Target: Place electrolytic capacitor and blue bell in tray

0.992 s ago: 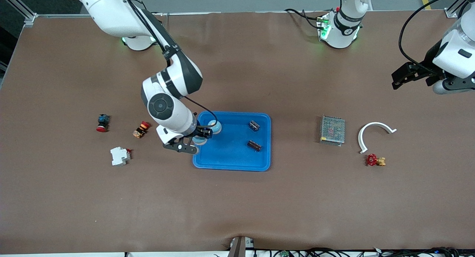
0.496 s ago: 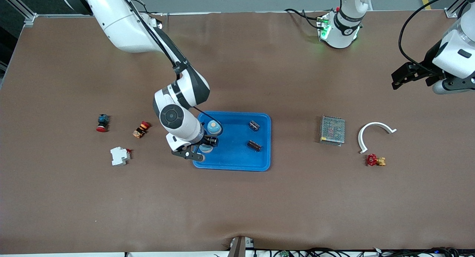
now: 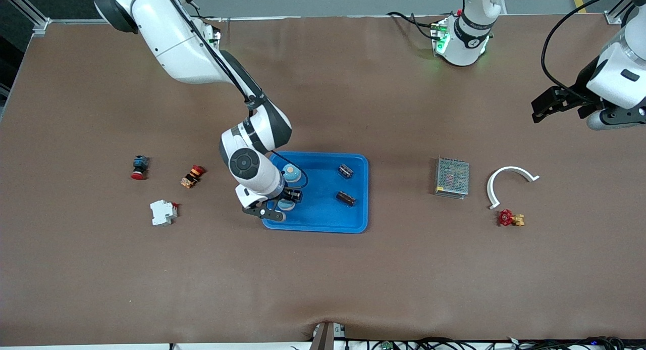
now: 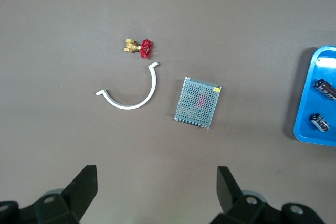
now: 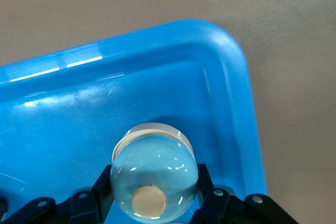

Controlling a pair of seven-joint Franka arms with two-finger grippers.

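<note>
- Over the tray's (image 3: 323, 216) corner toward the right arm's end and nearest the front camera, the right gripper (image 3: 288, 199) hung with its fingers clenched on a blue bell (image 5: 153, 178); the wrist view showed the bell's pale base ring low over the tray floor, close to the rounded rim.
- Just beside it, a second blue bell (image 3: 291, 173) stood on the tray floor, farther from the front camera and near the same short rim.
- Toward the tray's other short rim lay two dark capacitors (image 3: 345, 170) (image 3: 346, 198), apart from each other and from both bells, with bare blue floor between the two pairs.
- Up over the table's edge at the left arm's end, the left gripper (image 3: 547, 105) waited with its fingers (image 4: 81, 187) spread wide and nothing between them.
- Below it on the mat sat a grey mesh box (image 3: 452, 177), a white curved clip (image 3: 508, 179) and a small red valve (image 3: 510, 218), all well apart from the tray.
- Toward the right arm's end lay a red push button (image 3: 139, 167), an orange switch (image 3: 192, 176) and a white breaker (image 3: 163, 212), each separate, with open mat between them and the tray's rim.
- Nearer the front camera, the brown mat (image 3: 323, 279) ran bare to the table edge.
</note>
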